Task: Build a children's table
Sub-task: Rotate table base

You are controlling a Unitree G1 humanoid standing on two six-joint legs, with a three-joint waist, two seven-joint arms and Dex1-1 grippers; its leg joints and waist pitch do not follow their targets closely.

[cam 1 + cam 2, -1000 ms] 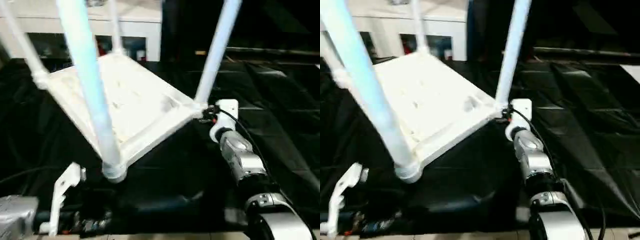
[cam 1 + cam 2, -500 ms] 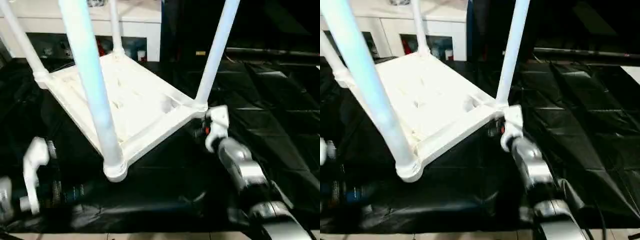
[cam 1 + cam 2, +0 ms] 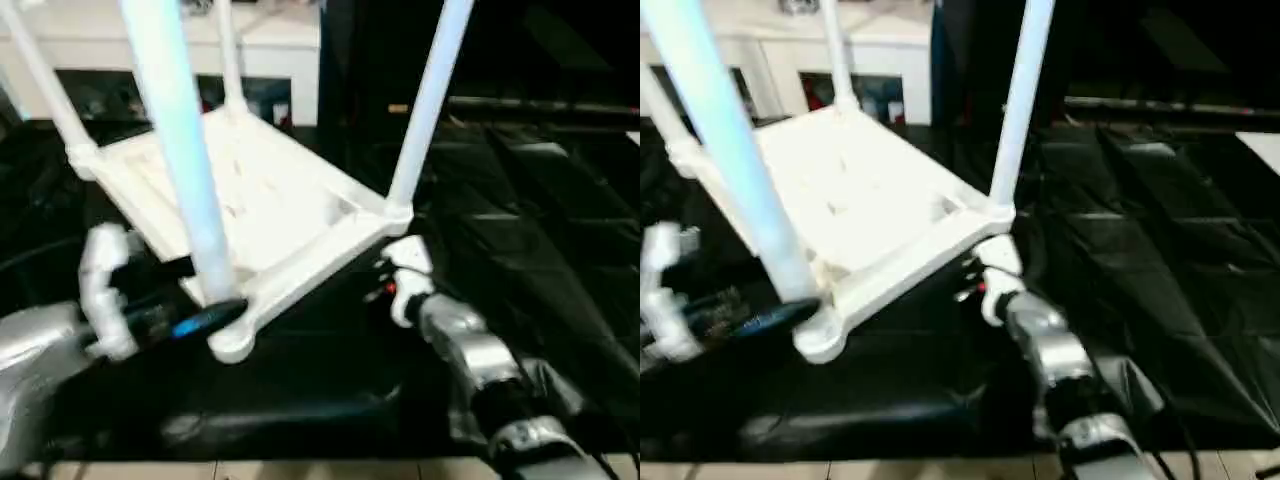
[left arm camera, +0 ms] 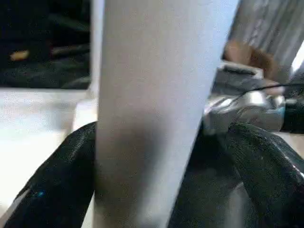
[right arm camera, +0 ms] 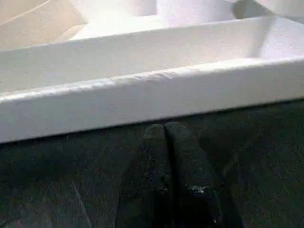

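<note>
The children's table lies upside down on a black cloth, its white tabletop (image 3: 270, 200) ribbed side up and four white legs standing in the corner sockets. My left gripper (image 4: 164, 130) is open, one black finger (image 4: 57, 185) on each side of the nearest leg (image 3: 185, 150), just above its socket (image 3: 230, 345). One finger lies against the leg and the other stands a little off it. My right gripper (image 5: 166, 130) is shut on nothing, its tips on the cloth just below the tabletop's rim (image 5: 152, 90), near the right corner leg (image 3: 425, 110).
A white cabinet (image 3: 270, 40) with glass doors stands behind the table. Black cloth (image 3: 520, 220) in wrinkles covers the ground all round, with a strip of pale floor (image 3: 300, 470) at the near edge. My right forearm (image 3: 470, 355) reaches in from the lower right.
My left arm has swung in from the lower left and its open fingers now straddle the nearest leg. My right gripper has drawn back and down from the right corner socket.
</note>
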